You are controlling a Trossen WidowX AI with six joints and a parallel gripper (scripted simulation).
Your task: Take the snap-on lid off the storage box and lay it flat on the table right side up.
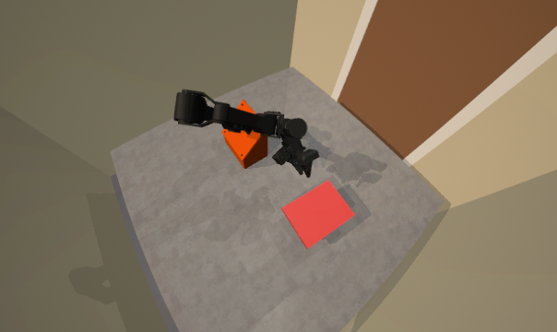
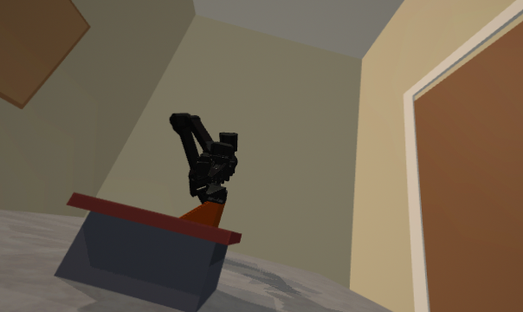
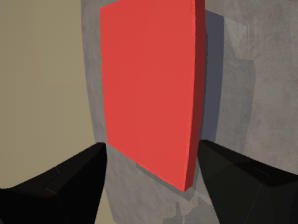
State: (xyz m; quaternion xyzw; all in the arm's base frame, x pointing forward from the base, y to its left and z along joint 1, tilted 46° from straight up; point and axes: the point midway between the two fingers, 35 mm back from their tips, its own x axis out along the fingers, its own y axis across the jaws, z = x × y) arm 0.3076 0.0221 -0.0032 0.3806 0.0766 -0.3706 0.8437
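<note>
Only the exterior view shows the box's front.

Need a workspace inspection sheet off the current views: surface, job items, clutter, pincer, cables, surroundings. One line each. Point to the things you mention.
Surface: mottled grey table (image 1: 205, 203) (image 2: 23, 243), arm and box shadows on it.
Lid: red (image 1: 318, 214) (image 2: 153, 220) (image 3: 150, 85), on the box, overhanging its walls; not yet removed.
Storage box: blue-grey (image 2: 149, 256) (image 3: 215, 75), standing on the table; contents hidden.
Clutter: nothing seen.
Pincer: open (image 1: 296, 168) (image 3: 152, 144), fingers apart, nothing between them; lid beyond the fingertips in the wrist view.
Arm mount: orange wedge (image 1: 243, 145) (image 2: 207, 214).
Cables: nothing seen.
Surroundings: plain walls; brown door-like panel (image 1: 426, 60) (image 2: 478, 173) with pale frame.
</note>
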